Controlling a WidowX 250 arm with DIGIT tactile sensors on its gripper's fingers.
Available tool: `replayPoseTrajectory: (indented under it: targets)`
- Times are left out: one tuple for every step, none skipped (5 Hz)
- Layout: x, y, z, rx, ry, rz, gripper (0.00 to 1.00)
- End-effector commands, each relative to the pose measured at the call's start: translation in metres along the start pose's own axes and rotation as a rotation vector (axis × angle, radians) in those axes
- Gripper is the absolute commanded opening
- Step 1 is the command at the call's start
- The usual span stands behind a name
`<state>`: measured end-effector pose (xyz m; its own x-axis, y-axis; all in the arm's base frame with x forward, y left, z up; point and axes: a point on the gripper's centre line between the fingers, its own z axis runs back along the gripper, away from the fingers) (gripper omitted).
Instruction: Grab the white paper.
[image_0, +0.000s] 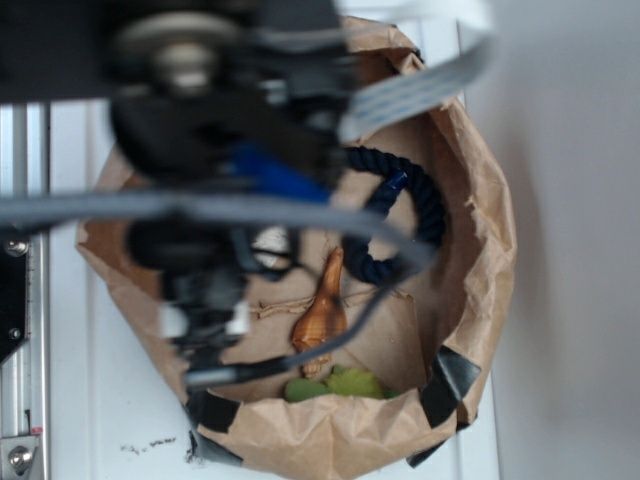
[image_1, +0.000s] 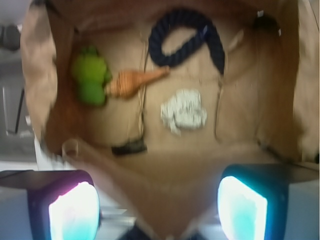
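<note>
We use the brown paper bag (image_1: 280, 100) as our landmark. On its floor we see the white paper (image_1: 184, 110), a crumpled wad lying near the middle. Beyond it, toward the far wall of the bag, a dark blue rope (image_1: 186, 41) curls in a loop, apart from the wad. Beside the wad lies an orange shell (image_1: 134, 81), its wide end touching a green toy (image_1: 90, 76) near the bag's side wall. A small dark object (image_1: 129, 148) sits on the floor near the bag's near rim. That folded rim rises between our gripper (image_1: 159, 207) and the wad.

In the outside view the arm (image_0: 215, 150) hangs blurred over the bag, hiding most of the wad (image_0: 270, 243); a flat ribbon cable (image_0: 420, 85) runs off it.

The two fingers (image_1: 67, 205) stand wide apart above the rim, holding nothing.
</note>
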<state>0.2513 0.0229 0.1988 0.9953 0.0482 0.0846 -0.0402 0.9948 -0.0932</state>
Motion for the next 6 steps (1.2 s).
replayPoseTrajectory:
  targets:
    - [0.024, 0.009, -0.041, 0.009, -0.021, -0.085, 1.00]
    - [0.024, 0.009, -0.041, 0.009, -0.021, -0.085, 1.00]
    - [0.024, 0.009, -0.041, 0.009, -0.021, -0.085, 1.00]
    - [0.024, 0.009, -0.041, 0.009, -0.021, -0.085, 1.00]
    - [0.024, 0.009, -0.041, 0.009, -0.021, -0.085, 1.00]
    - [0.027, 0.009, -0.056, 0.012, -0.069, -0.083, 1.00]
